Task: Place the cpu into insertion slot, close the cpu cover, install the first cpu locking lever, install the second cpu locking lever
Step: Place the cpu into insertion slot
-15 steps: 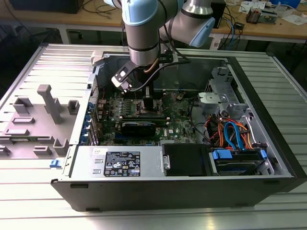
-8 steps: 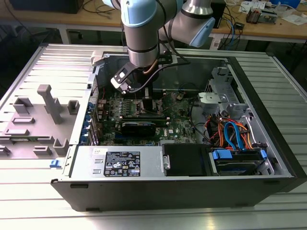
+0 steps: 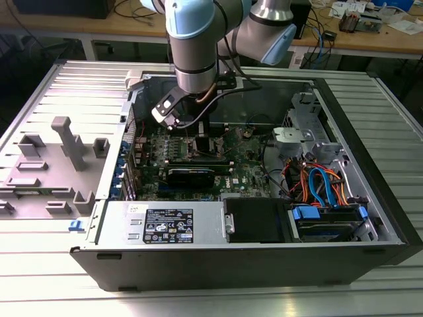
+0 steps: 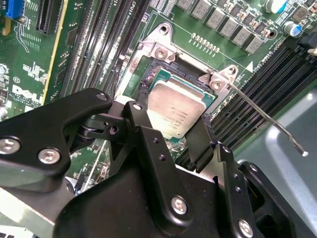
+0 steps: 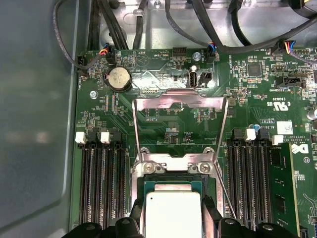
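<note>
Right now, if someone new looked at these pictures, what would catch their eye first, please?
The light-blue robot arm reaching down into the open computer case dominates the exterior view. In the second wrist view its black gripper is right at the silver cpu in the insertion slot, and in the first wrist view the cpu cover stands open.

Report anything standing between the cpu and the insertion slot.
Nothing visible does. The cpu cover stands swung open, and the cpu, in the gripper, sits right at the insertion slot.
</note>
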Motion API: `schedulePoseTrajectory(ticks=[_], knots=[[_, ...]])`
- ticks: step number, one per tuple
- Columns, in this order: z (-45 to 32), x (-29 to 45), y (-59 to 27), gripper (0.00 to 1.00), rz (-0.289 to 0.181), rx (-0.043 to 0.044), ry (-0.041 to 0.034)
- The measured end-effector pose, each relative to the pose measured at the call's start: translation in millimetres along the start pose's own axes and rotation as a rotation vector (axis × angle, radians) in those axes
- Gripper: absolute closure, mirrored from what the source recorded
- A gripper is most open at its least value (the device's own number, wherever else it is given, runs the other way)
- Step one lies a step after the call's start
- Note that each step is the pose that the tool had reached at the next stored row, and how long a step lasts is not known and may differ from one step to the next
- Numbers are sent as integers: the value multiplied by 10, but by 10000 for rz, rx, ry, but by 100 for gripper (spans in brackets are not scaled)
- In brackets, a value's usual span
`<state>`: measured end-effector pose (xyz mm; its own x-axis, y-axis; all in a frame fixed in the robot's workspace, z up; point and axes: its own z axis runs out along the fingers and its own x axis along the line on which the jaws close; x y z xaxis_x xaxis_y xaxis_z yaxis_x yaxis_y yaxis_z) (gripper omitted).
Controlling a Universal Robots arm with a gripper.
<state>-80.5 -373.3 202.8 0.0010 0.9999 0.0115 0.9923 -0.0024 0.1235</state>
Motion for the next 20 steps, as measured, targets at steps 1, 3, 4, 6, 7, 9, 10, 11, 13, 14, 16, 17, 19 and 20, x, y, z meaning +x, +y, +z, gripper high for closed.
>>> schedulePoseTrajectory(ticks=[1, 3, 4, 6, 7, 9, 10, 11, 13, 14, 16, 17, 19, 20], knots=[[1, 0, -1, 45, -1, 0, 0], [4, -3, -4, 45, 0, 0, 0], [5, -4, -5, 45, 2, 0, 0], [9, -14, -5, 45, -2, 3, -1], [12, -17, -5, 45, -1, 1, 0], [15, -24, -6, 45, -2, 1, 0], [17, -29, -6, 45, -5, 1, 0], [19, -36, -6, 45, -8, 1, 1], [20, -48, -7, 45, -9, 1, 2], [20, -50, -7, 45, -8, 0, 2], [20, -53, -7, 45, -8, 1, 1], [21, -54, -7, 45, -9, 2, 0], [26, -54, -6, 45, -8, 2, 1], [32, -54, -6, 45, -9, 1, 2]])
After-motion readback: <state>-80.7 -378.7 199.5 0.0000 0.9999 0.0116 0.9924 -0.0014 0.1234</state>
